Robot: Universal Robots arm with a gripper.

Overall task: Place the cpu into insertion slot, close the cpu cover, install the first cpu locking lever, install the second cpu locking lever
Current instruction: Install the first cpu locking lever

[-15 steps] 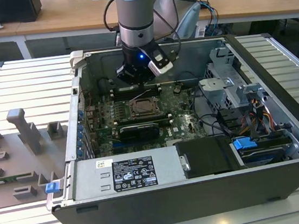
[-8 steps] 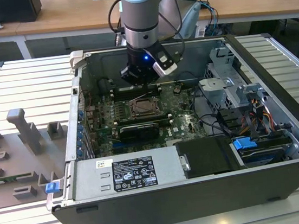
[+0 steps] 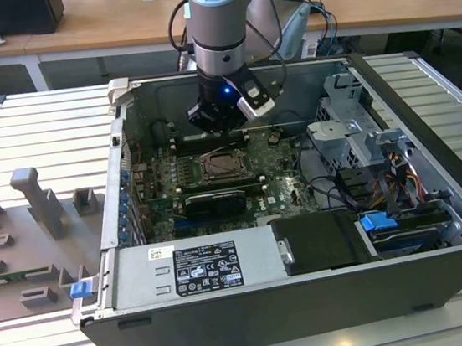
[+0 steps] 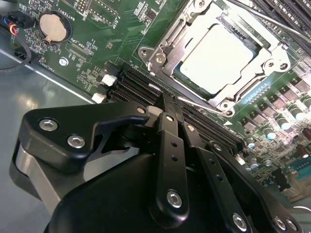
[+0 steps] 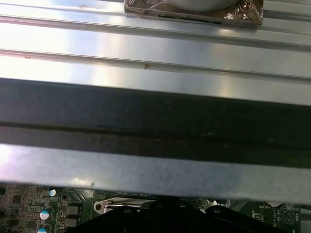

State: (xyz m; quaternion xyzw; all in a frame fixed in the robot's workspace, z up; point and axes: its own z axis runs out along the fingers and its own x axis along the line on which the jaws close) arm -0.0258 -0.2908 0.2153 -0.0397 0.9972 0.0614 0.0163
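An open computer case [image 3: 307, 240] is seen lying on a ribbed metal bench [image 3: 7, 133], with its green motherboard [image 3: 283, 183] exposed. The arm [image 3: 221, 22] is lowered into the case from the far side, and the gripper [image 3: 218, 124] is held just above the board, near the far edge of the insertion slot [image 3: 222, 167].

In the second wrist view the gripper [image 4: 165, 104] is seen from behind. Its black fingers [image 4: 170, 141] are drawn together, tip against tip, with nothing clamped between them. The tips are poised over the black memory slots [image 4: 136, 80] just beside the insertion slot [image 4: 170, 48]; contact with the board cannot be judged.

The cpu [image 4: 216, 58] is seated in the insertion slot, its pale metal face flat and level. The cpu cover [image 4: 255, 85] is lying down around it, a silvery frame bordering the chip on all visible sides. A thin wire lever [image 4: 262, 19] is seen running along the far side of the socket; whether it is latched cannot be told. A round coin cell [image 4: 52, 26] is noted on the board, well apart from the socket.

In the first wrist view, the case's dark wall [image 5: 155, 126] and the ribbed bench [image 5: 155, 48] are recorded, with a strip of green motherboard [image 5: 63, 204].

In the exterior view, grey fixture blocks [image 3: 35, 222] are lying on the bench at the exterior view's left, outside the case. A black card [image 3: 209, 203] is standing in the board just on the near side of the socket.
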